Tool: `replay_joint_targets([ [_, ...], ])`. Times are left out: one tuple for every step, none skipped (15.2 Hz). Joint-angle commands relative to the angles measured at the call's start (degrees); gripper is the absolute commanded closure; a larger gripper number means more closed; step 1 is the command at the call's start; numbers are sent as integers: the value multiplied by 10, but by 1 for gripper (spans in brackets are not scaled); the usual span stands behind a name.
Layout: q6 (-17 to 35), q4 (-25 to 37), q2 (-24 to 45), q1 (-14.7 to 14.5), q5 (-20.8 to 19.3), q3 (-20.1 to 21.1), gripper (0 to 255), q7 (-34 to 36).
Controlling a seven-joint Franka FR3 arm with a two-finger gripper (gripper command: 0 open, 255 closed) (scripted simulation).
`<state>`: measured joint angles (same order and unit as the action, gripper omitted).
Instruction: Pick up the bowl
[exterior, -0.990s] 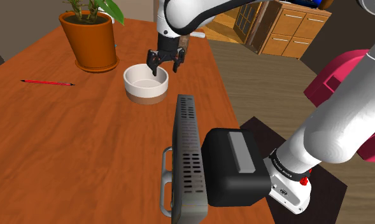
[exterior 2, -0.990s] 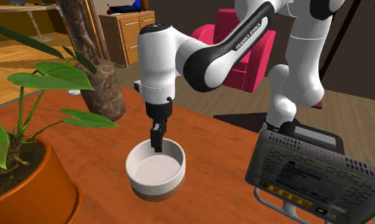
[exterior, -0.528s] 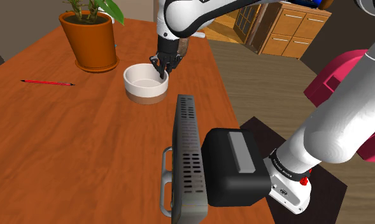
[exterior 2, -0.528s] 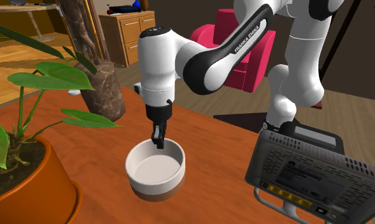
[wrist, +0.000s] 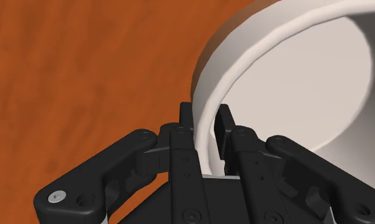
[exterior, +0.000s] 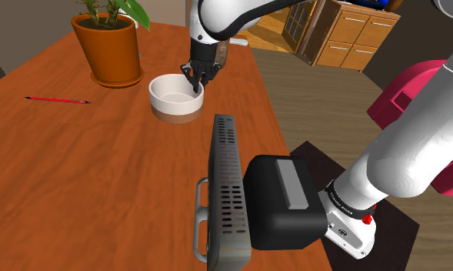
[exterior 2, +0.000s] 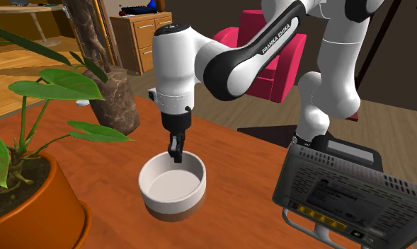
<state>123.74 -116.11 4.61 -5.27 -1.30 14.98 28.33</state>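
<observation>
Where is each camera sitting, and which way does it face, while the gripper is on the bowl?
Shoulder view: beside and behind the stand, looking down over the table at the bowl; the arm's base and gripper show.
Second exterior view: across the table, facing the arm above the bowl.
Wrist view: on the hand, looking along the fingers, which clasp the bowl's rim.
Both exterior views share the orange plant pot and grey vented box.
</observation>
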Motion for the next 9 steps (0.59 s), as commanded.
replay_joint_targets([
  [-14,9,-5,0,2,0,255,-1],
  [-21,14,-8,0,3,0,255,-1],
  [-28,19,-10,0,3,0,255,-2],
  [-36,24,-13,0,4,0,255,-2],
  [-43,29,-15,0,5,0,255,-3],
  [-50,34,-17,1,6,0,255,-3],
  [-58,39,-20,1,7,0,255,-4],
  [-65,45,-22,1,7,0,255,-4],
  [-73,50,-24,1,8,0,255,-5],
])
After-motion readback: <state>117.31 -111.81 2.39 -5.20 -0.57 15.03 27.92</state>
